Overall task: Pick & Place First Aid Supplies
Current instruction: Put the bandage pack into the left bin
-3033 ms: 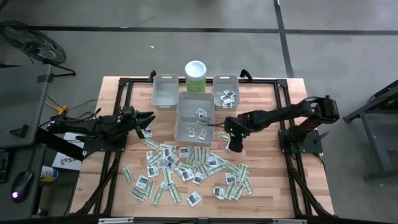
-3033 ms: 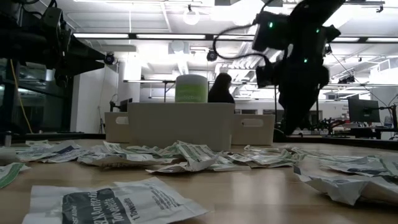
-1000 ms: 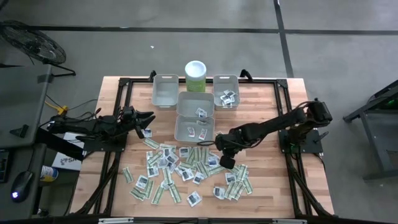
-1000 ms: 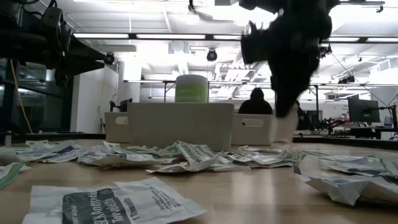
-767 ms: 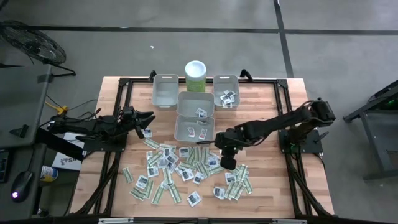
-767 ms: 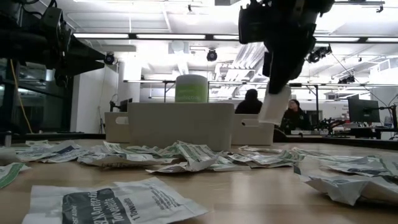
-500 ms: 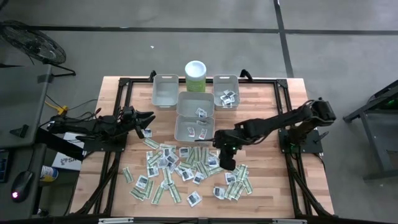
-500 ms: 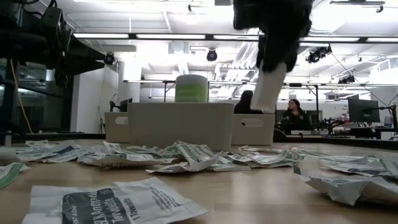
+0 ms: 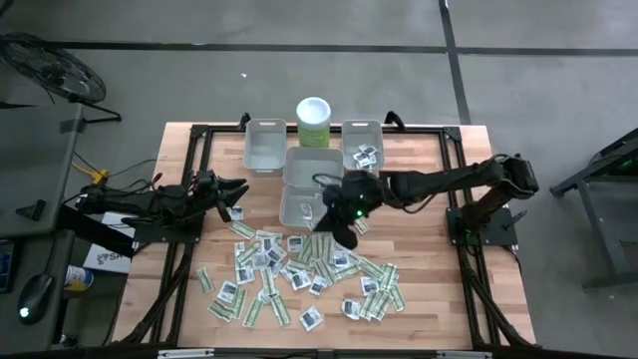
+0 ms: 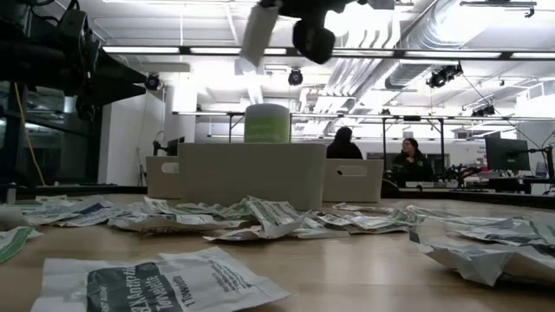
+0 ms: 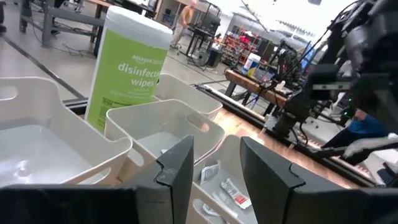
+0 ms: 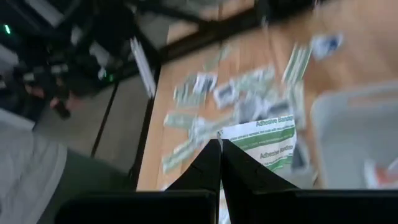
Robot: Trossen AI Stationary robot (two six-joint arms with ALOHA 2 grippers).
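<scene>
Green-white bandage packet [image 12: 266, 142] is hanging clenched in the right claw [image 9: 344, 221] just beside the near grey bin [image 9: 311, 204], raised clear above the worktop [image 9: 429, 289]; left claw [image 9: 237, 196], half-parted and grasping nothing, is waiting farther off

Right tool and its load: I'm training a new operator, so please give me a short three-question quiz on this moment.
1. True or false: the right tool is shut on a packet printed "Adhesive Bandage".
2. Multiple choice: the green canister stands A) between two grey bins, B) among the loose packets, C) inside a bin.
3. Fill in: the left tool waits over the table's left side with its fingers ____.

Key: 1 true; 2 A; 3 open.
</scene>
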